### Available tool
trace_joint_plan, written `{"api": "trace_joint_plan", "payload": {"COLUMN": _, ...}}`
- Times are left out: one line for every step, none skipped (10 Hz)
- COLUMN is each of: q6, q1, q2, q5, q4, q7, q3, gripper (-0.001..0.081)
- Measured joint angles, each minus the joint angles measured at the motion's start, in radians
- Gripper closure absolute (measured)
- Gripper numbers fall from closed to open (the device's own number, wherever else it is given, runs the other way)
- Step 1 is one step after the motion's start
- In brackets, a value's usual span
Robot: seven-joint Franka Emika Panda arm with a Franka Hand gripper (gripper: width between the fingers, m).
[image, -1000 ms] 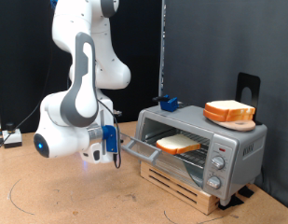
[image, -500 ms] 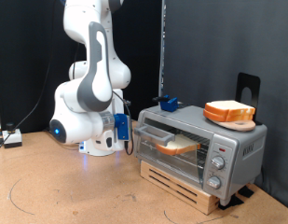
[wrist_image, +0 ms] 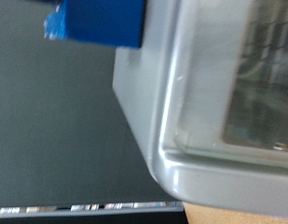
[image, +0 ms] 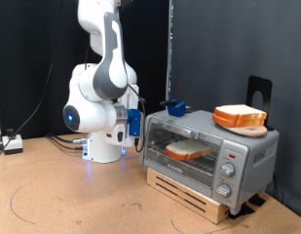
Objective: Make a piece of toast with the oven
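The silver oven (image: 213,156) stands on a wooden pallet at the exterior view's right, its glass door (image: 187,148) up against the front. Through the glass, the piece of toast (image: 189,150) lies on the wire rack, pale with a brown crust. My gripper (image: 135,125), with a blue bracket, is at the door's upper corner on the exterior view's left, touching or nearly touching it. The wrist view is filled by the oven's silver corner (wrist_image: 176,140) and glass (wrist_image: 260,84), with a blue object on the oven's roof at the picture's edge. Nothing shows between the fingers.
On the oven's roof lie more bread slices (image: 240,116) on a wooden board, a small blue object (image: 176,107) and a black stand (image: 258,91). Knobs (image: 227,172) run down the right panel. The robot's base (image: 101,146) stands on the brown table beside the oven; black curtains hang behind.
The oven door has swung up from half open to standing against the oven front. My gripper moved right and up with the door's edge, and the arm straightened.
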Motion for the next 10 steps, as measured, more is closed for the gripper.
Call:
{"api": "trace_joint_plan", "payload": {"q6": 0.016, "q1": -0.017, "q2": -0.001, "q5": 0.000, "q4": 0.013, "q7": 0.028, "q3": -0.015, "gripper": -0.0003}}
{"api": "trace_joint_plan", "payload": {"q6": 0.047, "q1": -0.032, "q2": 0.001, "q5": -0.001, "q4": 0.026, "q7": 0.070, "q3": -0.029, "gripper": -0.0003}}
{"api": "trace_joint_plan", "payload": {"q6": 0.069, "q1": -0.047, "q2": 0.004, "q5": -0.005, "q4": 0.041, "q7": 0.101, "q3": -0.041, "gripper": -0.0003}}
{"api": "trace_joint_plan", "payload": {"q6": 0.082, "q1": -0.058, "q2": 0.011, "q5": -0.016, "q4": 0.060, "q7": 0.117, "q3": -0.054, "gripper": -0.0003}}
{"api": "trace_joint_plan", "payload": {"q6": 0.090, "q1": -0.070, "q2": 0.024, "q5": -0.027, "q4": 0.083, "q7": 0.121, "q3": -0.066, "gripper": -0.0003}}
{"api": "trace_joint_plan", "payload": {"q6": 0.093, "q1": -0.077, "q2": 0.049, "q5": -0.032, "q4": 0.104, "q7": 0.121, "q3": -0.075, "gripper": -0.0003}}
{"api": "trace_joint_plan", "payload": {"q6": 0.089, "q1": -0.076, "q2": 0.049, "q5": -0.031, "q4": 0.103, "q7": 0.121, "q3": -0.073, "gripper": -0.0003}}
{"api": "trace_joint_plan", "payload": {"q6": 0.057, "q1": -0.076, "q2": 0.052, "q5": -0.013, "q4": 0.110, "q7": 0.140, "q3": -0.072, "gripper": -0.0003}}
{"api": "trace_joint_plan", "payload": {"q6": 0.013, "q1": -0.073, "q2": 0.062, "q5": 0.040, "q4": 0.131, "q7": 0.147, "q3": -0.066, "gripper": -0.0003}}
{"api": "trace_joint_plan", "payload": {"q6": -0.001, "q1": -0.067, "q2": 0.082, "q5": 0.126, "q4": 0.151, "q7": 0.147, "q3": -0.054, "gripper": -0.0003}}
